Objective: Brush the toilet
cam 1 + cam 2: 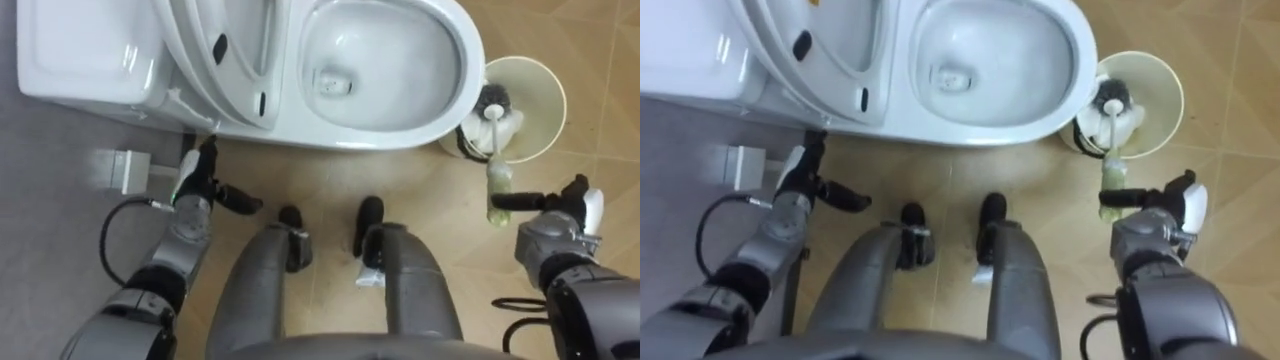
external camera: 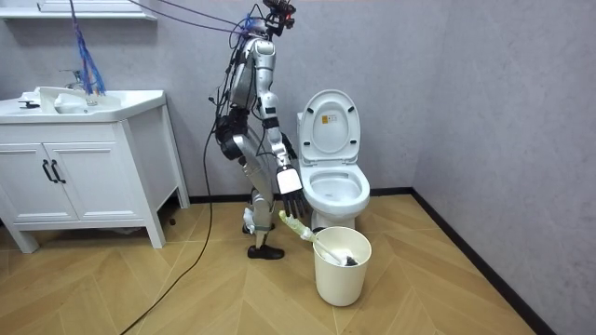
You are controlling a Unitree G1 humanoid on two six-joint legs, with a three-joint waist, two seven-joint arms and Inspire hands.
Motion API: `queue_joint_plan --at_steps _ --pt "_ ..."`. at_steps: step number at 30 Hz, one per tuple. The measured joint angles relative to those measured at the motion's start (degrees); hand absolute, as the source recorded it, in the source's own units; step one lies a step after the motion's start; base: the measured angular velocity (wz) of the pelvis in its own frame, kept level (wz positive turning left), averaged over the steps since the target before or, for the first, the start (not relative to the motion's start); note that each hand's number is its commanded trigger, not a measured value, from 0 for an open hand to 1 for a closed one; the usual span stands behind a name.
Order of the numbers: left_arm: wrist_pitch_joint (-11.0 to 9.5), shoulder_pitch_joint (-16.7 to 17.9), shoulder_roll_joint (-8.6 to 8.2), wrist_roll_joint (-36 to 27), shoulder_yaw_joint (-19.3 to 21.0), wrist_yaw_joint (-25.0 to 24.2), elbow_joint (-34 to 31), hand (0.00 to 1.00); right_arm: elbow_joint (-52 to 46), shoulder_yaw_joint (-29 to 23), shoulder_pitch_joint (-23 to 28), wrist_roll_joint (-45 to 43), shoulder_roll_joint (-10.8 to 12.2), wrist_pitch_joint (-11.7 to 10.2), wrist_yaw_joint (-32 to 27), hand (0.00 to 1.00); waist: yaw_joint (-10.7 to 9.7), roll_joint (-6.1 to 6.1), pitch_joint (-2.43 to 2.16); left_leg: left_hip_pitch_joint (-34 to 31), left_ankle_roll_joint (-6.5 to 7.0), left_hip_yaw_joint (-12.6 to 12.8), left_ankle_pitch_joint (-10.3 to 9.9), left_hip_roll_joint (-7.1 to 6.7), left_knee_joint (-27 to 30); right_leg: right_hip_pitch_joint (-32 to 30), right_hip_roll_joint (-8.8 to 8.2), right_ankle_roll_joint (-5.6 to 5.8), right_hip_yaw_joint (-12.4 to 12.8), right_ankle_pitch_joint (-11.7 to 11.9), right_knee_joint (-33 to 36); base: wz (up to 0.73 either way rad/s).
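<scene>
Right hand (image 1: 558, 207) open at toilet brush (image 1: 498, 178) handle, brush head down inside the white bin (image 1: 548, 80) just beside the toilet (image 1: 400, 132). Left hand (image 1: 205, 188) relaxed, empty, near toilet base.

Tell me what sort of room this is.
Most likely a bathroom: a white toilet with its lid raised, a toilet brush standing in a pail beside it, and a vanity cabinet.
</scene>
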Motion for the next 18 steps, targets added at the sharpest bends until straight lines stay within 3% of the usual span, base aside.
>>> queue_joint_plan --at_steps 7,9,18 --pt "-0.8 -0.4 0.04 0.3 -3.3 3.4 -6.1 0.00 -0.1 0.1 -2.7 1.1 -1.9 0.0 -0.6 0.00 1.9 -0.21 0.60 -10.0 -0.12 -0.1 -1.5 -0.06 8.2 -10.4 -1.48 -0.82 0.4 -2.6 9.1 0.08" --pt "-1.4 -0.3 0.26 0.0 -4.2 3.7 -7.4 0.00 -0.1 0.8 -3.2 2.2 -2.0 0.0 -0.6 0.00 2.3 -0.06 0.69 -12.2 -0.51 -0.6 -1.9 -0.09 10.3 -12.2 -2.17 -1.35 -0.6 -3.2 11.0 0.10" --pt "-2.0 0.0 2.74 0.1 -7.7 5.6 -11.6 0.00 0.0 4.5 -2.8 10.5 -3.6 -0.1 -0.5 0.00 2.7 0.07 0.70 -19.3 -1.25 -1.7 -3.8 -0.02 18.1 -18.9 -3.20 -2.22 -1.5 -5.7 19.0 0.06"
